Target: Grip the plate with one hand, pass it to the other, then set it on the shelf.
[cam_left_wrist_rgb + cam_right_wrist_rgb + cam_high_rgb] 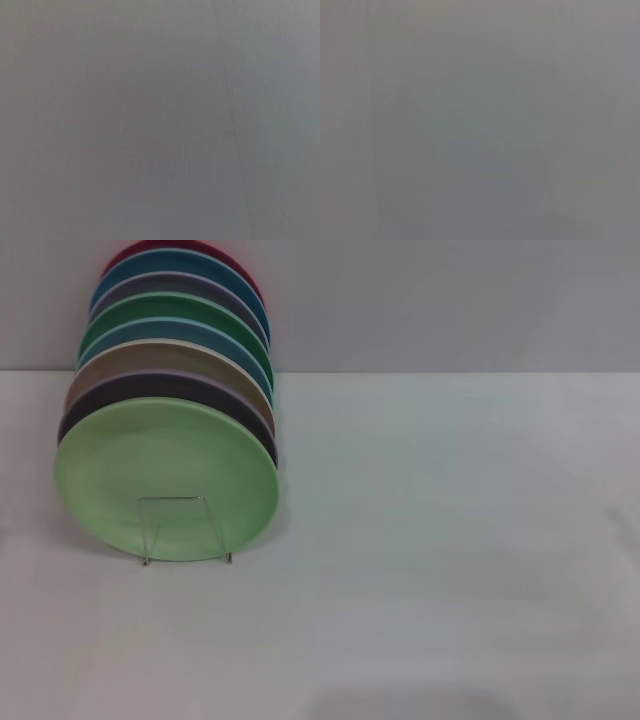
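Observation:
The pale mint-green plate stands on edge at the front of a row of plates on the thin metal wire rack, at the left of the table in the head view. The rack's thin front supports show in front of the plate's lower part. Neither gripper shows in the head view. Both wrist views show only a plain grey surface, with no fingers and no plate.
Behind the mint plate stand several more plates in the row: dark purple, tan, teal, darker green, grey-lilac, blue and red. The white table stretches to the right and front. A grey wall lies behind.

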### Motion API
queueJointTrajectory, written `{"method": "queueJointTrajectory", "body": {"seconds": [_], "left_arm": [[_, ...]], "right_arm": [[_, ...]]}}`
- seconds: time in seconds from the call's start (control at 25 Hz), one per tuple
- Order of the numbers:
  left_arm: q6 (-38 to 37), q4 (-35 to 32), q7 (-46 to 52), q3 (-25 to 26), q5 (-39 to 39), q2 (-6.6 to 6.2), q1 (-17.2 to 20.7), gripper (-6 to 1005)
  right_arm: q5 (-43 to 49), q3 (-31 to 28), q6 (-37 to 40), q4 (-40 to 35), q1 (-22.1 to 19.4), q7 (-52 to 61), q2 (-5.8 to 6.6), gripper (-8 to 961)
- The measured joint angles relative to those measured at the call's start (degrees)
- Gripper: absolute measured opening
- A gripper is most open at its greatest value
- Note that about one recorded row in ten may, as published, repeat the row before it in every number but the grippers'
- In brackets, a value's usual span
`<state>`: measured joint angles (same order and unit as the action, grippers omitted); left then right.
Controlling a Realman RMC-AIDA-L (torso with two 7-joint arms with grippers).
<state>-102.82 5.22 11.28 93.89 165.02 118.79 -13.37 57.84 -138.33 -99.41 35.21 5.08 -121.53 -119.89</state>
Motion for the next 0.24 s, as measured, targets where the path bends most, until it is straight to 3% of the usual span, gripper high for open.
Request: {"method": "queueJointTrajectory", "body": {"seconds": [0.24], "left_arm": [[0.67,-0.86,-1.65,0.03,0.02,0.04,0.22,796]], "right_arm": [[-0.14,0.08,0.43,-0.30,-0.11,0.13,0.00,631]]}}
